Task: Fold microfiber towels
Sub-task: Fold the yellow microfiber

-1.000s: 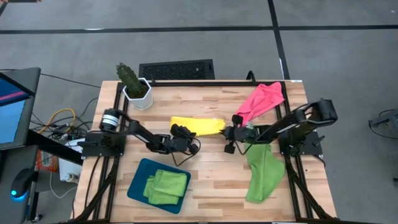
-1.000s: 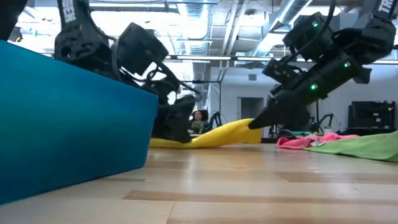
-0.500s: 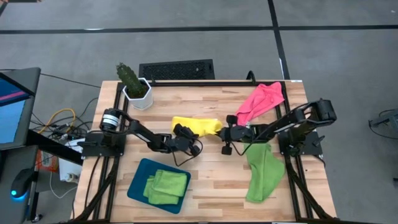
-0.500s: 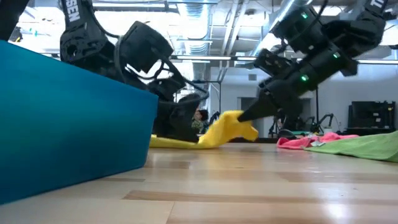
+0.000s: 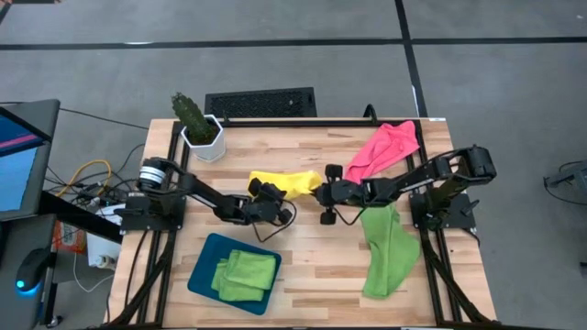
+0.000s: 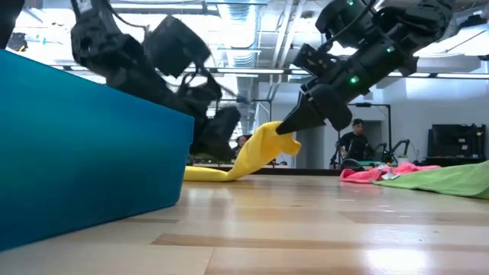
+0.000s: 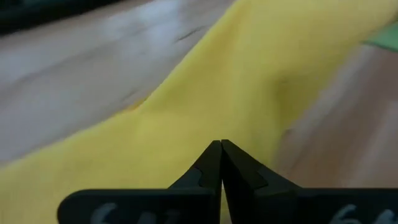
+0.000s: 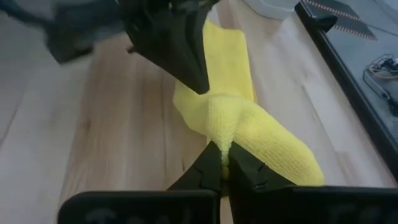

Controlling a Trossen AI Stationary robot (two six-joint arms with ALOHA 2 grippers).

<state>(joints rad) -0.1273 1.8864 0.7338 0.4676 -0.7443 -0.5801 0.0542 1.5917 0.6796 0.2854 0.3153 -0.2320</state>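
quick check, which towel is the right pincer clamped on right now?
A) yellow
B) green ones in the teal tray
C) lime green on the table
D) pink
A. The right pincer is shut on an end of the yellow towel, lifted off the wood while the rest lies flat; the right wrist view shows the same pinch.

A wooden table (image 5: 303, 266) of pale planks in a black frame stands on grey carpet. At its far left corner sits a small cactus (image 5: 189, 110) in a white angular pot (image 5: 205, 140). A dark teal tray (image 5: 204, 268) with rounded corners lies near the table's front left edge; in the low view its blue wall (image 6: 84, 145) fills the left side. Behind the table, a black floor vent (image 5: 260, 102) lies on the carpet. Left of the table are tangled cables (image 5: 87, 179) and a monitor's edge (image 5: 18, 156). A person (image 6: 353, 140) stands in the room beyond.
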